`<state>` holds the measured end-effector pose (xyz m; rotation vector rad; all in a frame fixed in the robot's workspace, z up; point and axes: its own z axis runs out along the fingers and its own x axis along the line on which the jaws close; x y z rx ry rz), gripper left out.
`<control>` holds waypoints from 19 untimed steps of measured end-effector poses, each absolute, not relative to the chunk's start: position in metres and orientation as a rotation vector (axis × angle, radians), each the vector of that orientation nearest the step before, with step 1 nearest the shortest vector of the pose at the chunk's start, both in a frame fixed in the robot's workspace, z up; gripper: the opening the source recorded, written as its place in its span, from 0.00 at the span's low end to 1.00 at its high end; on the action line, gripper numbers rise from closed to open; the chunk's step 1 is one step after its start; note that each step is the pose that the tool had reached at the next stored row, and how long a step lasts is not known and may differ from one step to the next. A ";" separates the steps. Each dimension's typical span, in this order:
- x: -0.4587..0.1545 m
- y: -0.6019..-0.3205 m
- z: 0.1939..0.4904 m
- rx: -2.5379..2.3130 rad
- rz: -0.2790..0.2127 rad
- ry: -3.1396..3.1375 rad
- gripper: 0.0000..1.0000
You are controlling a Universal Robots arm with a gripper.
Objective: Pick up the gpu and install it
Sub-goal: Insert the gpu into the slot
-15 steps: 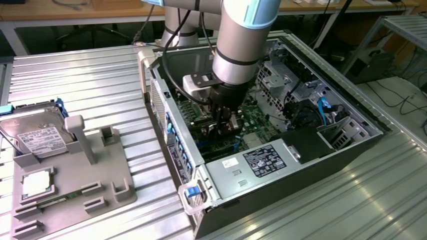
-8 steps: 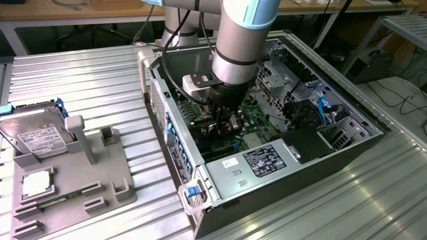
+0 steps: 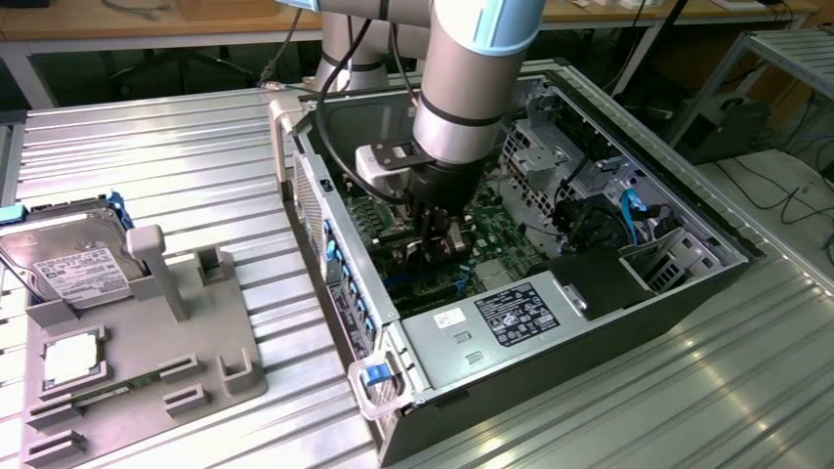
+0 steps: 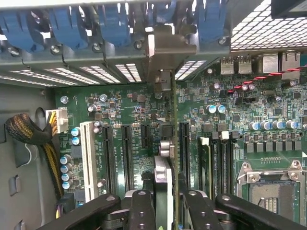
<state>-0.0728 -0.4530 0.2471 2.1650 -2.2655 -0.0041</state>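
My gripper (image 3: 437, 239) reaches down into the open computer case (image 3: 678, 293), over the green motherboard (image 3: 489, 230). It is shut on the gpu (image 4: 164, 184), which the wrist view shows edge-on, standing upright between the two black fingers (image 4: 141, 211). The card's silver bracket (image 4: 165, 45) lies against the rear slot openings of the case. The card's lower edge runs along the motherboard (image 4: 120, 100) between the black expansion slots (image 4: 184, 143). I cannot tell whether it sits in a slot. In the exterior view the card (image 3: 435, 256) is mostly hidden by the gripper.
A grey fixture (image 3: 195, 342) at the exterior view's left holds a silver hard drive (image 3: 78, 264) and a square CPU chip (image 3: 72, 357). The power supply (image 3: 515, 313) fills the case's near corner. An empty CPU socket (image 4: 273, 191), blue slot latches (image 4: 67, 24) and a cable bundle (image 4: 24, 129) surround the card.
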 end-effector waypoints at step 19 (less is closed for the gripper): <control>-0.073 -0.451 0.243 2.177 -0.004 -2.254 0.28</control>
